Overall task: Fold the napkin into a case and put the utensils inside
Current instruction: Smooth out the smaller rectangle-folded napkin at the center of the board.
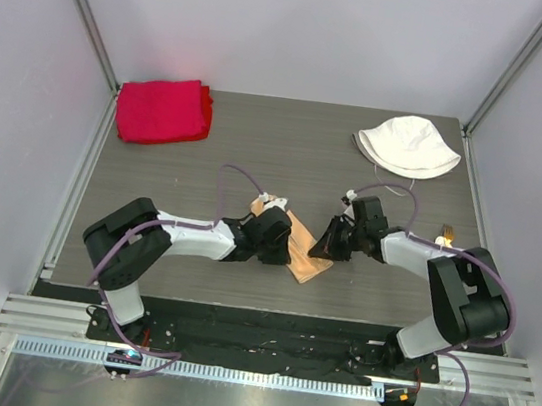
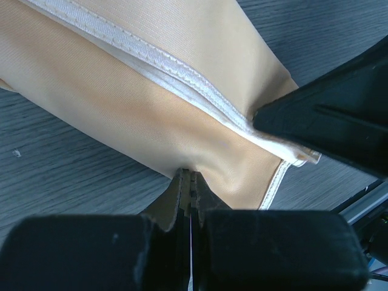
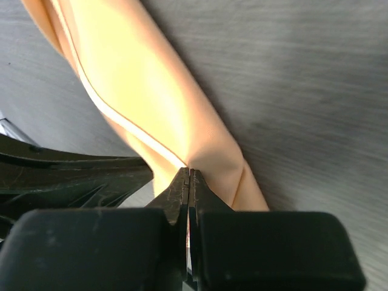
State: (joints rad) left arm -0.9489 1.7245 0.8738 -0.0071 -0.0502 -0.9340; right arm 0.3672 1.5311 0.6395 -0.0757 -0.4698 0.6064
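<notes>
Here the left hand [image 2: 189, 182] is clenched on the napkin [image 1: 300, 261], pinching a fold of its long edge from the 9 o'clock side. The napkin lies on the desk [image 1: 258, 151] between the two arms as a narrow folded strip. In the top view its long axis runs from 11 o'clock to 5 o'clock, and a white hem shows along one layer. The right hand [image 3: 189, 176] is clamped on the opposite long edge from the 3 o'clock side, almost facing the left. Neither is nearer, since both grip toward the 5 o'clock end, so the next fold likely turns across that slanted axis.
</notes>
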